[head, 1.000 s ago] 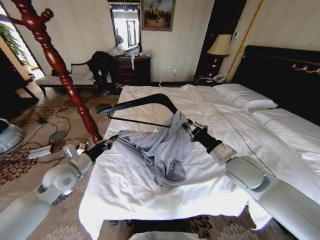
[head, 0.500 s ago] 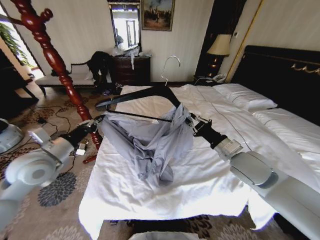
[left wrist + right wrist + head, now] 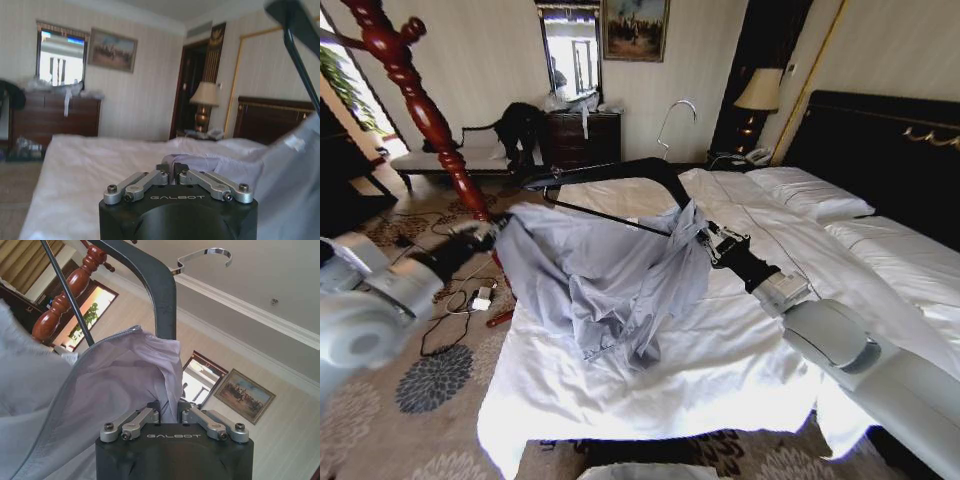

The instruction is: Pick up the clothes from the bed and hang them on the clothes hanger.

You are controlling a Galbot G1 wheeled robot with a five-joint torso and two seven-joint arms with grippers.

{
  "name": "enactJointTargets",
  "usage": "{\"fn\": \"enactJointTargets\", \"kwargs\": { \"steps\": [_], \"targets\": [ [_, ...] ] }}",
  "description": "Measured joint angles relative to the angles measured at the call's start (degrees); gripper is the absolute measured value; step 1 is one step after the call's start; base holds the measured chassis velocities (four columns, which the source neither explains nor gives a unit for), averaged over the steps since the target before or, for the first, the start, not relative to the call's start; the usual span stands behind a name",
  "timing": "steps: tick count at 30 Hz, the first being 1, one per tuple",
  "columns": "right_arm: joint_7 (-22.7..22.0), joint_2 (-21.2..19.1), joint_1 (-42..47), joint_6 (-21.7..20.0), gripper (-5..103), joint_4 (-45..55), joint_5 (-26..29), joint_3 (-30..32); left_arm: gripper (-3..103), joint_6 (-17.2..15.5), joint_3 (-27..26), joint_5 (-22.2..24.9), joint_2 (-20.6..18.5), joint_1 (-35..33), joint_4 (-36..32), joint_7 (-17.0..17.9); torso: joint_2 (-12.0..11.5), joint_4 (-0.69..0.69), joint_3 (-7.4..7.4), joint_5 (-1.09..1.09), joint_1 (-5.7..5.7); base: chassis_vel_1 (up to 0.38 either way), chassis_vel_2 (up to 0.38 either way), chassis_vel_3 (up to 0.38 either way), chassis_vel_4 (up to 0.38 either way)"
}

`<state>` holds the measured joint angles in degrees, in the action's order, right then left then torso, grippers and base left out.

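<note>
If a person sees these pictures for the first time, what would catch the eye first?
Most striking is the grey-blue shirt, spread wide in the air above the white bed. The left gripper pinches its edge beside the red wooden post, at the bed's left side. The right gripper is shut on the black hanger and a fold of the shirt, over the middle of the bed; the silver hook points up.

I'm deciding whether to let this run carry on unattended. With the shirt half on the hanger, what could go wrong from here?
1. The shirt is spread wide below the hanger, draped at one end only; it may slide off.
2. The right gripper pinches hanger and cloth together, so the fabric could jam there.
3. The left gripper pulls a shirt edge close to the red wooden post; the cloth or hanger end could snag on it.
</note>
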<state>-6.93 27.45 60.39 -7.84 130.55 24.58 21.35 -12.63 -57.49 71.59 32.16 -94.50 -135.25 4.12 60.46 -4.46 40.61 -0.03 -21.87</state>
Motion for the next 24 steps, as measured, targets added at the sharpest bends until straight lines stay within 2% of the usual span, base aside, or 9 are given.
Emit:
{"fn": "enactJointTargets", "kwargs": {
  "steps": [1, 2, 5, 8, 15, 19, 20, 22, 24],
  "targets": [
    [0.00, 0.00, 0.00, 0.00, 15, 0.00, 0.00, 0.00, 9, 0.00, 0.00, 0.00, 0.00, 0.00, 0.00, 0.00, 0.00, 0.00, 0.00, 0.00, 0.00, 0.000, 0.000, 0.000, 0.000],
    [-0.03, -0.13, -0.01, 0.00, 15, -0.01, 0.04, -0.14, 15, -0.01, 2.72, -4.79, 3.24, -4.48, -1.72, -0.25, 0.00, 0.01, 0.00, 0.01, 0.00, 0.000, 0.000, 0.000, 0.000],
    [-0.03, -0.16, -0.12, 0.00, 15, -0.03, -0.03, -0.85, 30, 0.38, 6.37, -12.20, 7.75, -12.29, -3.31, -1.21, 0.00, 0.00, 0.00, 0.04, 0.00, 0.000, 0.000, 0.000, 0.000],
    [-0.03, -0.15, 0.04, 0.00, 15, -0.06, -0.15, -0.96, 36, 0.52, 7.53, -14.01, 9.60, -14.77, -3.59, -1.53, 0.00, 0.01, -0.01, 0.04, 0.00, 0.000, 0.000, 0.000, 0.000],
    [0.13, 0.46, -0.04, 0.00, 15, -0.35, -0.68, -1.79, 63, 1.40, 13.65, -20.83, 13.26, -17.62, -3.76, -2.41, 0.00, -0.01, -0.01, 0.04, 0.00, 0.000, 0.000, 0.000, 0.000],
    [0.16, 0.49, 0.48, 0.00, 15, -0.35, -1.08, -1.72, 74, 1.46, 15.06, -21.03, 13.81, -16.49, -2.98, -2.19, 0.00, -0.01, 0.00, 0.02, 0.00, 0.000, 0.000, 0.000, 0.000],
    [0.17, 0.46, 0.78, 0.00, 15, -0.30, -1.21, -1.50, 85, 1.45, 15.48, -19.91, 13.81, -15.47, -2.66, -1.96, 0.00, -0.01, 0.00, 0.03, 0.00, 0.000, 0.000, 0.000, 0.000],
    [0.16, 0.40, 0.91, -0.03, 15, -0.21, -1.23, -1.36, 85, 1.39, 15.88, -18.62, 13.55, -14.51, -2.50, -1.88, 0.00, -0.01, -0.01, 0.03, 0.00, 0.000, 0.000, 0.000, 0.000],
    [0.13, 0.31, 0.95, -0.16, 15, -0.13, -1.23, -1.32, 94, 1.19, 16.55, -16.65, 12.84, -13.00, -2.20, -1.87, 0.00, -0.01, 0.00, 0.03, 0.00, 0.000, 0.000, 0.000, 0.000]
  ]
}}
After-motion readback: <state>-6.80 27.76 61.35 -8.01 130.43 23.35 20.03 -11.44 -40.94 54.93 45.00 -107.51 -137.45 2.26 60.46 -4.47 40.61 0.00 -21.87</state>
